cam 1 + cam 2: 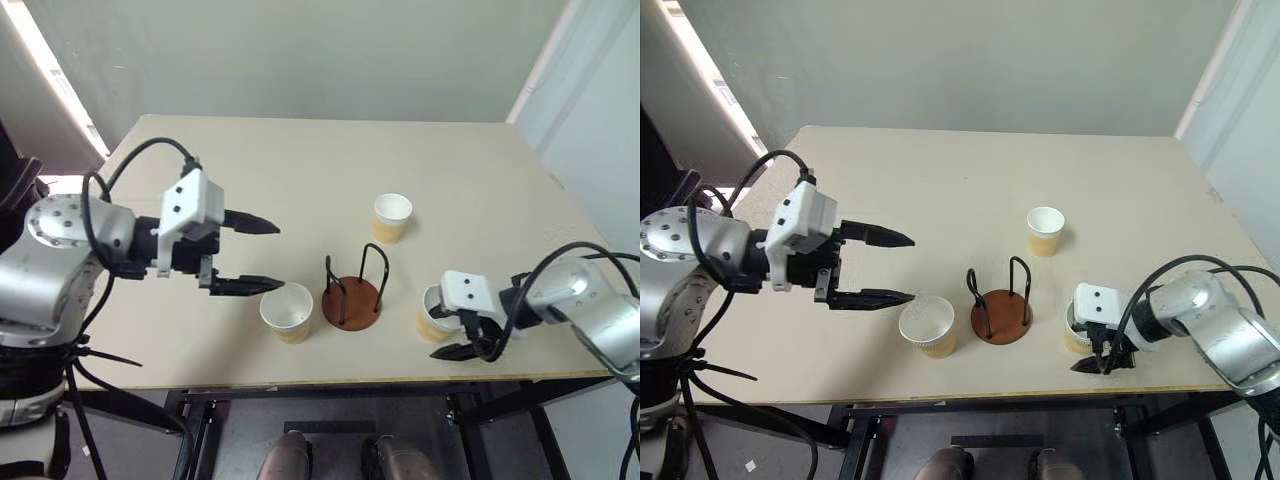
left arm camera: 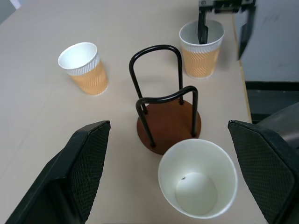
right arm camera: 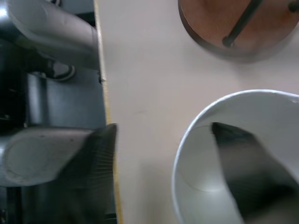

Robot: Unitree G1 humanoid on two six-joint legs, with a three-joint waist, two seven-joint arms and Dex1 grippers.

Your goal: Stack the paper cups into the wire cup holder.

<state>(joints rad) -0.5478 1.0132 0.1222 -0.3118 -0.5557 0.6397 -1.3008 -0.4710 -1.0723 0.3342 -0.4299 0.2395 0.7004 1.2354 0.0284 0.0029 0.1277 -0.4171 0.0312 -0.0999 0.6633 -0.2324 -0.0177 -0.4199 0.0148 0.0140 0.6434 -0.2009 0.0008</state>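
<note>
The pale yellow-tan tapered paper cup (image 1: pixel 437 314) near the table's front right edge is being straddled at its rim by the right gripper (image 1: pixel 462 334), one finger inside, not yet visibly clamped. The wall should be pinched gently before lifting toward the empty black-wire, brown-based cup holder (image 1: pixel 353 290). The left gripper (image 1: pixel 246 254) is being held wide open and empty beside another cup (image 1: pixel 287 311).

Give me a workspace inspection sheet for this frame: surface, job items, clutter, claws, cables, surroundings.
Surface: beige table, flat.
Job's things: wire cup holder upright, holding no cup; three paper cups upright: left cup beside the holder, far cup behind it, right cup near the front edge.
Clutter: nothing seen.
Claws: left claw open, above the table; right claw straddles the right cup's wall, one finger inside, one outside.
Cables: black cables looped on both arms.
Surroundings: pale wall behind.
</note>
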